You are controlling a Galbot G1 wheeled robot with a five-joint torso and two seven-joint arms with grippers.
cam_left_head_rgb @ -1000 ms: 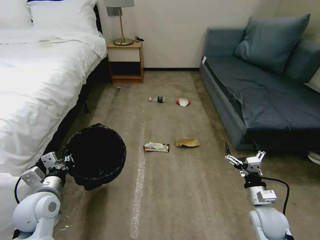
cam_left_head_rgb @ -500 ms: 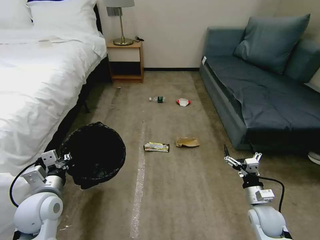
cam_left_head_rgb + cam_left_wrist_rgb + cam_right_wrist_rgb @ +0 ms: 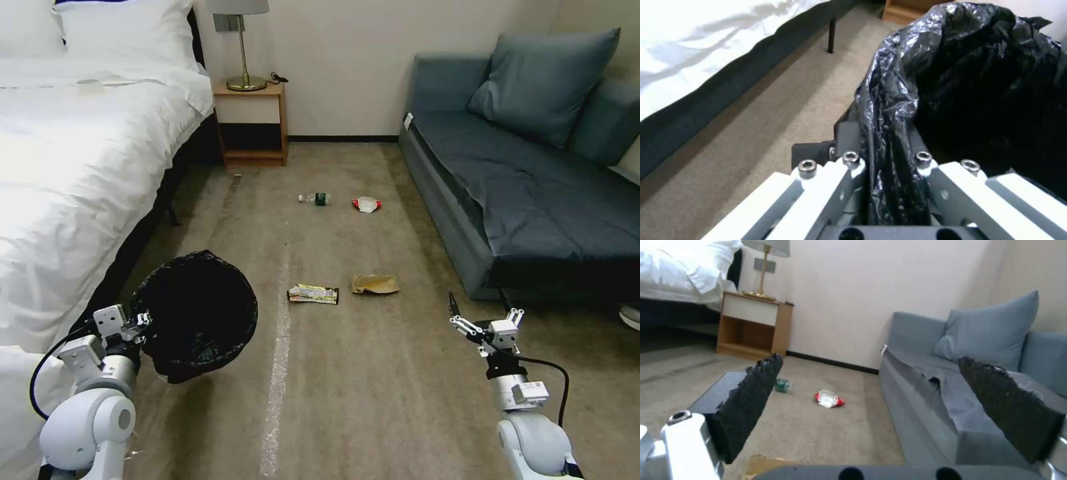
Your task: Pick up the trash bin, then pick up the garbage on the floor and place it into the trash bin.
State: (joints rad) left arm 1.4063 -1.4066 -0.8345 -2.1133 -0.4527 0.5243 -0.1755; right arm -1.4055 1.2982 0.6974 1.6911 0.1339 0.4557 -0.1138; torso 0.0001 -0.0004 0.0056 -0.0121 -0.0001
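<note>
- Head view: the left gripper [image 3: 137, 319] sits in the lower left of the frame, clamped on the near rim of the trash bin [image 3: 197, 313], which is lined with a crinkly black bag and held up off the carpet [image 3: 347, 387] with its mouth facing up.
- The right gripper [image 3: 481, 315] hovers in the lower right, fingers spread wide with nothing between them, close to the front corner of the blue sofa [image 3: 533, 193].
- The garbage is all on the floor mid-frame: a yellow-green wrapper [image 3: 313, 294] just beside a crumpled brown paper [image 3: 375, 284], and further up the frame a clear bottle [image 3: 315, 199] near a red-and-white wrapper [image 3: 367, 204].
- White bed [image 3: 73, 167] fills the left side, and a nightstand [image 3: 252, 123] with a lamp [image 3: 243, 47] is at the top centre.
- Left wrist view: the bin [image 3: 987, 86] takes up the right half, and the gripper [image 3: 889, 160] is pinching the bag-covered rim between its fingers [image 3: 849, 133]. The bed edge [image 3: 706, 50] runs along the upper left.
- Right wrist view: the two black finger pads [image 3: 751, 403] stand far apart, holding nothing. Between them, mid-frame, lie the red-and-white wrapper [image 3: 829, 399] and the bottle [image 3: 783, 385], partly hidden behind the pad. A bit of the brown paper [image 3: 762, 465] peeks in at the bottom edge. Sofa [image 3: 951, 386] on the right, nightstand [image 3: 753, 328] upper left.
</note>
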